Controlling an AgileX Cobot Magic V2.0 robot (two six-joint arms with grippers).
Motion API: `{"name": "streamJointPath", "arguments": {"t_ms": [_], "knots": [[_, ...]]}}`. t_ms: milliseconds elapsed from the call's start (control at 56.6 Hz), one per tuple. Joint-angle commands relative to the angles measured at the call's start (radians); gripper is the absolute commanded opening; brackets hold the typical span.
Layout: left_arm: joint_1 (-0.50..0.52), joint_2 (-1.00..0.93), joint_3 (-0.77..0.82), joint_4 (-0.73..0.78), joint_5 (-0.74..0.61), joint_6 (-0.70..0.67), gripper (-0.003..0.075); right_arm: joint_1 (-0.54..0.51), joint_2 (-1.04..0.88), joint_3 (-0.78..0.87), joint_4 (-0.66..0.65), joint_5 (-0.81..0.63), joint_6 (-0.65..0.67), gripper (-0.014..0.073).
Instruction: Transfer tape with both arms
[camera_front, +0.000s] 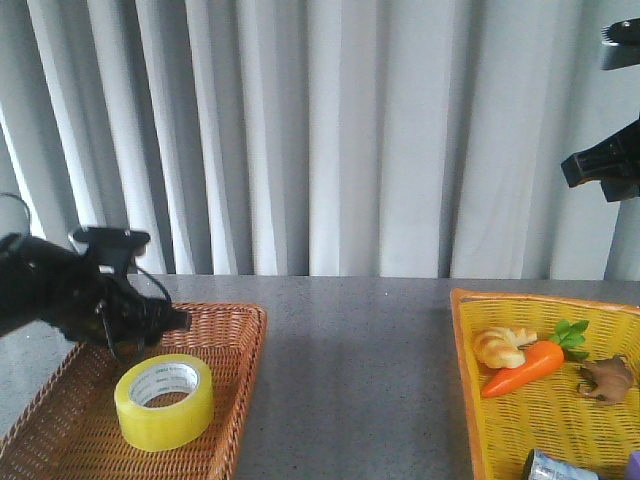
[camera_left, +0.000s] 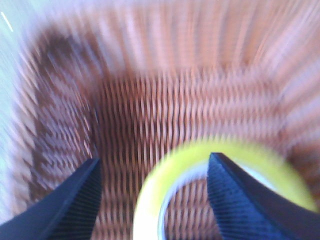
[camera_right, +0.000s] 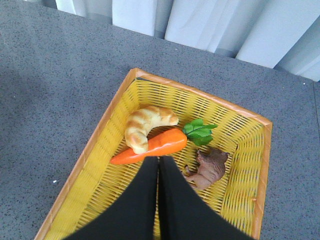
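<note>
The tape (camera_front: 164, 400), a yellow roll with a white printed core, lies flat in the brown wicker basket (camera_front: 245, 380) at the left. My left gripper (camera_front: 178, 320) hovers just above and behind it. In the blurred left wrist view the left gripper (camera_left: 154, 167) is open. One finger (camera_left: 245, 200) is over the tape's hole and the other finger (camera_left: 70, 205) is outside the tape (camera_left: 165, 190). I cannot tell if they touch it. My right arm (camera_front: 603, 165) is raised high at the right. The right gripper (camera_right: 158, 160) is shut and empty above the yellow basket (camera_right: 90, 150).
The yellow basket (camera_front: 465, 390) at the right holds a croissant (camera_front: 503, 346), a carrot (camera_front: 525, 368), a brown toy animal (camera_front: 606, 380) and a silvery can (camera_front: 560, 467). Grey tabletop (camera_front: 360, 370) lies between the baskets. A white curtain hangs behind.
</note>
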Motion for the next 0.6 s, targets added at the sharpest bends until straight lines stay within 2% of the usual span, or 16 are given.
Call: {"name": "streamJointPath", "arguments": {"t_ms": [0,88,300,583], "knots": [[-0.007,-0.141,-0.084,0.002,-0.045,-0.001,0.0368,-0.004,-0.036,-0.024,-0.007,-0.023,-0.001,-0.0008],[-0.007,-0.228,-0.11,-0.012,-0.047,-0.001,0.0282,-0.004,-0.036,-0.024,-0.007,-0.023,-0.001,-0.0008],[-0.007,-0.426,-0.111,-0.014,-0.066,-0.001,-0.0008,-0.004,-0.036,-0.024,-0.007,-0.023,-0.001,-0.0008],[-0.007,-0.547,-0.11,-0.012,-0.034,-0.002,-0.0007,-0.004,-0.036,-0.024,-0.007,-0.023,-0.001,-0.0008]]}}
